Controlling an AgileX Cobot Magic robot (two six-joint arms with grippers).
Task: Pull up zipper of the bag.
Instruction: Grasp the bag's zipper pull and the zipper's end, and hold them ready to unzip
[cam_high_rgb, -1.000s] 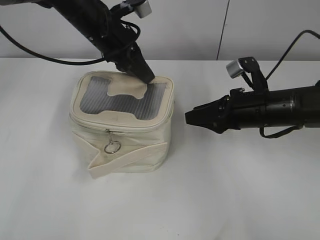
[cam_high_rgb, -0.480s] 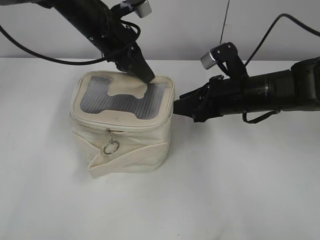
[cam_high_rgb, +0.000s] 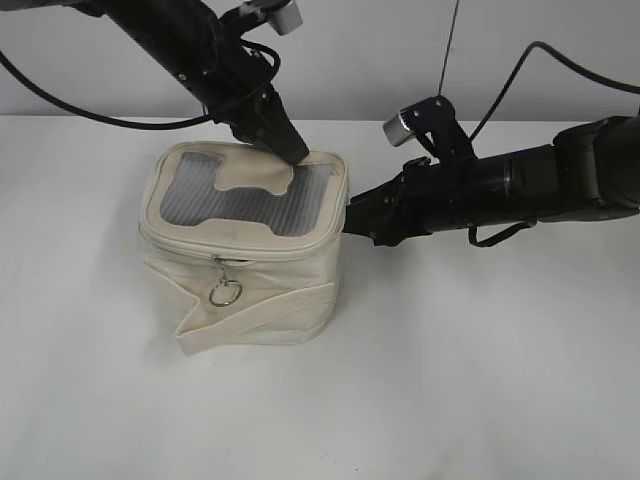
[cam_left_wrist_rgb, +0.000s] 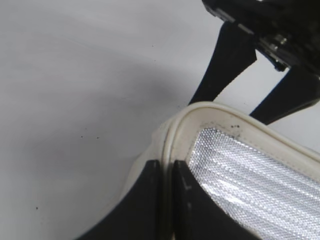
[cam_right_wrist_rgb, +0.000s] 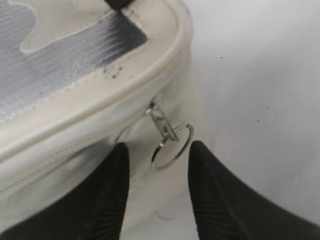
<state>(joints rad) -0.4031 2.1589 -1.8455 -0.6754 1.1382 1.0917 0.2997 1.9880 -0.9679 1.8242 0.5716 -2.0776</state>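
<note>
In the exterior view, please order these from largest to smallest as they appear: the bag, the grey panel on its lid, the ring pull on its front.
1. The bag, clearly largest.
2. The grey panel, covering most of the lid.
3. The ring pull, smallest by far.

There are no words, numbers, brand names or signs to read in any of the pictures. The bag has none on its lid or sides, and the two robot arms and the table show none either.
</note>
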